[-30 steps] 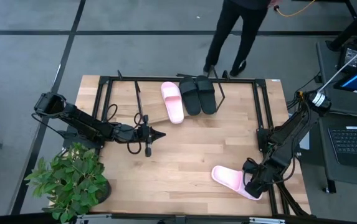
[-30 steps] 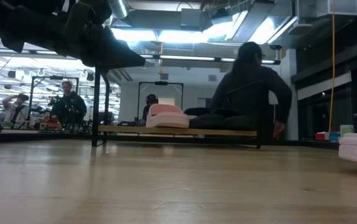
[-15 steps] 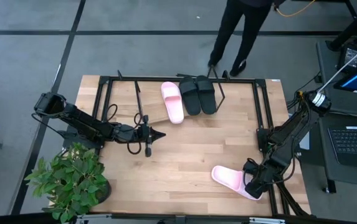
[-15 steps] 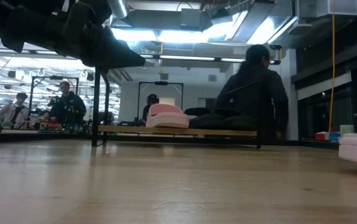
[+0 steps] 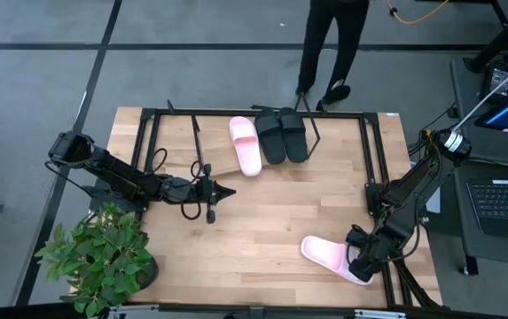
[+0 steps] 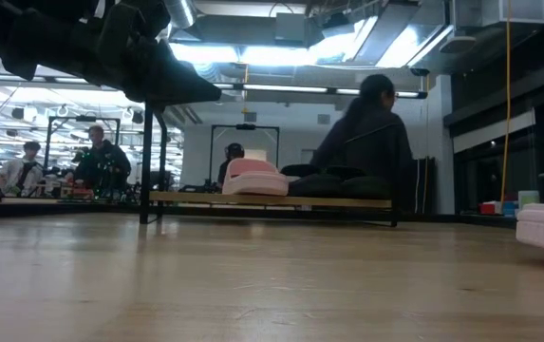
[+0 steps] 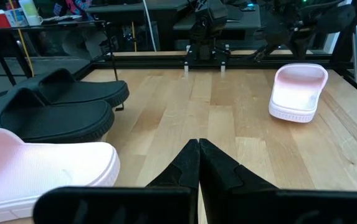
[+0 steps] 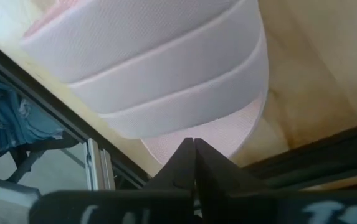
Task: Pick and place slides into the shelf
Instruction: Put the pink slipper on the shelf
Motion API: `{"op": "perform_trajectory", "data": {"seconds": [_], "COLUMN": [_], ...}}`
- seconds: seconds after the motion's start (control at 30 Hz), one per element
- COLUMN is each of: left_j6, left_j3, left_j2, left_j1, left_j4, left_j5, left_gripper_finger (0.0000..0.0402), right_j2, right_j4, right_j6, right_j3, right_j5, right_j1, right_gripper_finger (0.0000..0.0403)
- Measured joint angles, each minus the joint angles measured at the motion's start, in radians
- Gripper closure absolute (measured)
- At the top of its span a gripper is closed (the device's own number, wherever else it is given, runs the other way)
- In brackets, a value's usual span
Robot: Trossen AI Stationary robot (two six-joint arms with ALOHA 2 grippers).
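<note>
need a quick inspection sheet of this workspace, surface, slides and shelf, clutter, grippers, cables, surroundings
surface: light wood table, bare in the middle
job's things: one pink slide and two black slides lie side by side on the shelf at the far edge; a second pink slide lies on the table at the near right corner
clutter: potted plant at the near left corner
grippers: left gripper shut, empty, mid-left over the table; right gripper shut, at the near end of the second pink slide
cables: dark cables along the left arm
surroundings: black metal frame around the table; a person stands behind the far edge; laptop on the right
</note>
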Motion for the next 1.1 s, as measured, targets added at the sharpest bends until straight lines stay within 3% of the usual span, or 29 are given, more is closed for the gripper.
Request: {"op": "perform_trajectory", "data": {"seconds": [0.5,0.77,1.1], "left_j6": [0.000,0.000,0.000], "left_j3": [0.000,0.000,0.000], "left_j2": [0.000,0.000,0.000], "left_j1": [0.000,0.000,0.000], "left_j4": [0.000,0.000,0.000], "left_j5": [0.000,0.000,0.000], "left_gripper_finger": [0.0401,0.0401,0.0401], "right_j2": [0.054,0.060,0.060], "right_j4": [0.028,0.029,0.022], "right_j6": [0.010,-0.068,-0.344], "right_j3": [0.000,0.000,0.000], "right_j5": [-0.032,0.138,0.324], "right_j1": [0.000,-0.018,-0.136], "right_gripper_finger": [0.0399,0.0399,0.0400]}}
